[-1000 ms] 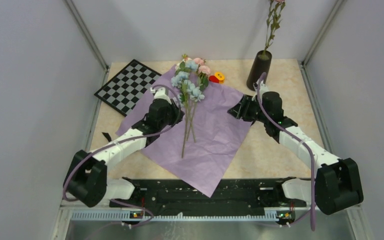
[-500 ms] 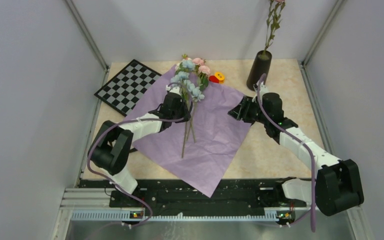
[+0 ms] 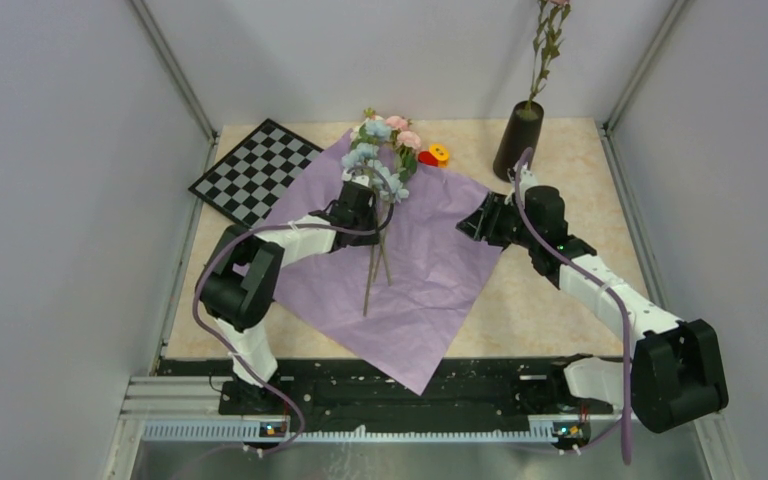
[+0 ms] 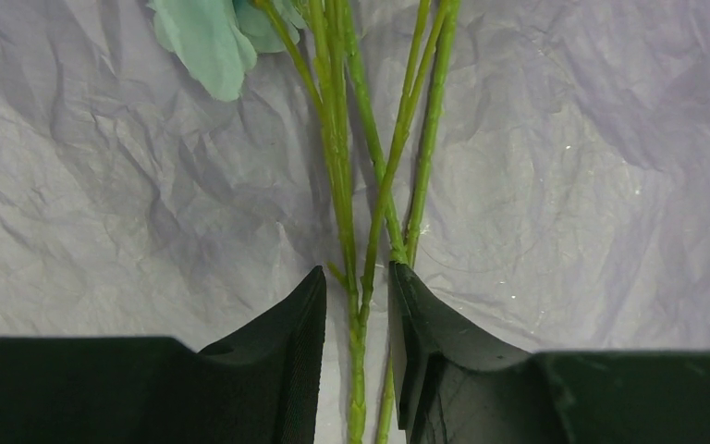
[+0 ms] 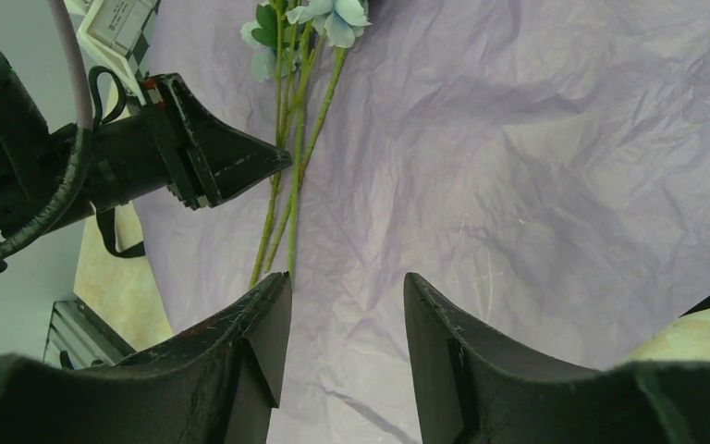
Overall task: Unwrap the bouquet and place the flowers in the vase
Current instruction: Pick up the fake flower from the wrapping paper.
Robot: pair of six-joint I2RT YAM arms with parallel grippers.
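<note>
Left gripper [image 4: 358, 287]: black two-finger claw, far-centre of the table. Its jaws stand apart astride the thin green stems [image 4: 342, 185], which run through the gap unpinched, one lying right at the right-hand finger's tip.

Black-and-white checkered board [image 3: 255, 170]: flat at the far left.

Crinkled lilac-purple paper sheet [image 3: 430, 270]: spread open across the middle, one corner reaching the near edge.

Artificial flowers [image 3: 380, 160]: pink, cream-white and light-blue heads, lying on the sheet's far corner, stems pointing near.

Small red-and-yellow toy block [image 3: 433, 155]: just right of the flower heads.

Right gripper [image 5: 347, 296]: jaws apart and holding nothing, well above the sheet's right edge.

Tall dark brown-black tapered vase [image 3: 517, 140]: upright at the far right, one leafy stem [image 3: 545, 45] standing in it.
</note>
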